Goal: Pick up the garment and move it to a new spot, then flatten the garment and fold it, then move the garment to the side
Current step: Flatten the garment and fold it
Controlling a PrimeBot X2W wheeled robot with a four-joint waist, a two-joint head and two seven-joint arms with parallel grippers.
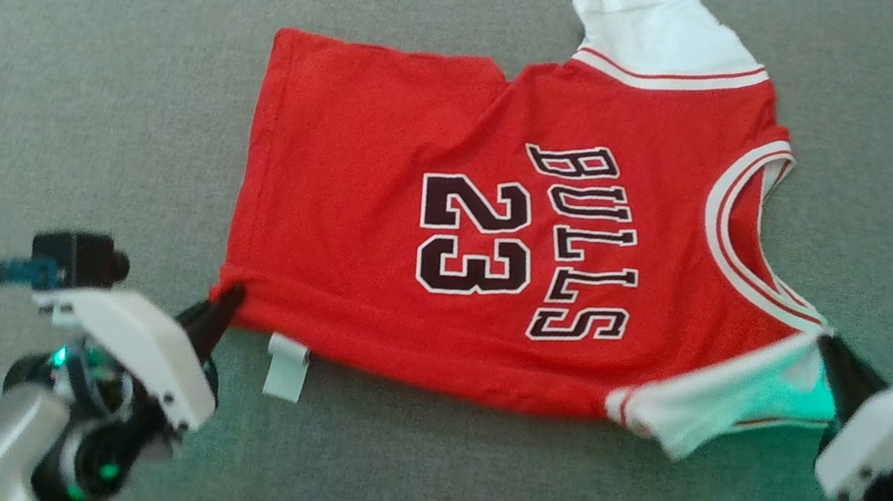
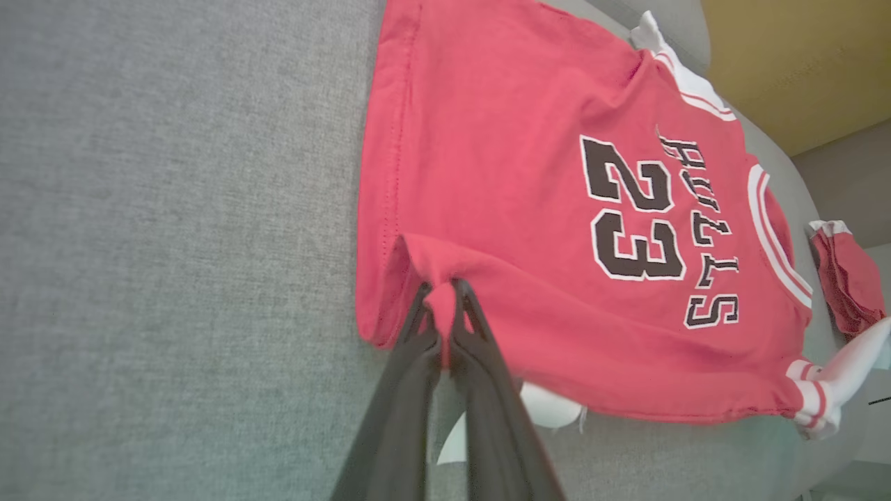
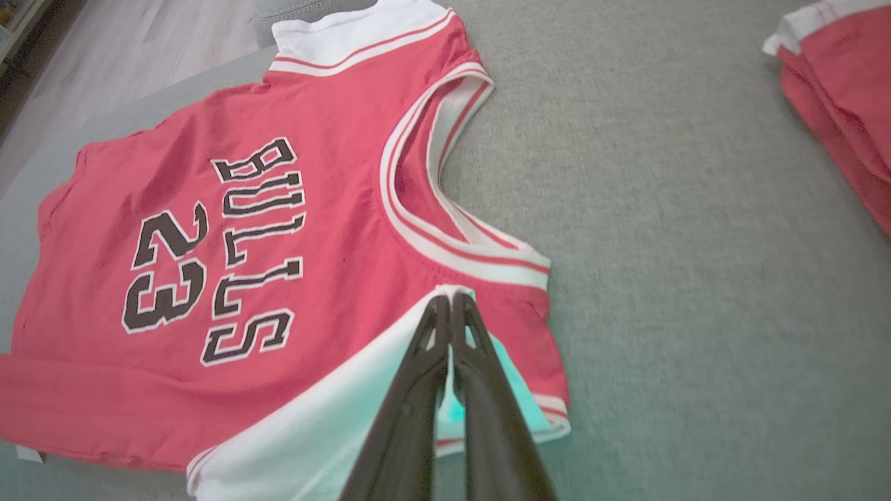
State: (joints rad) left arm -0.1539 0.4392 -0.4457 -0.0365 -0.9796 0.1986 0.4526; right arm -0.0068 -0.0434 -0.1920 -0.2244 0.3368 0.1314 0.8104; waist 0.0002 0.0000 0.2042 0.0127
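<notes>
Currently I hold left gripper pinched on jersey hem corner, right gripper clamped on its near sleeve; judged setup for fold-over.

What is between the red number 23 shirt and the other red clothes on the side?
Nothing but bare grey cushion lies between the red shirt and the other red clothes; the right wrist view shows it best.
</notes>
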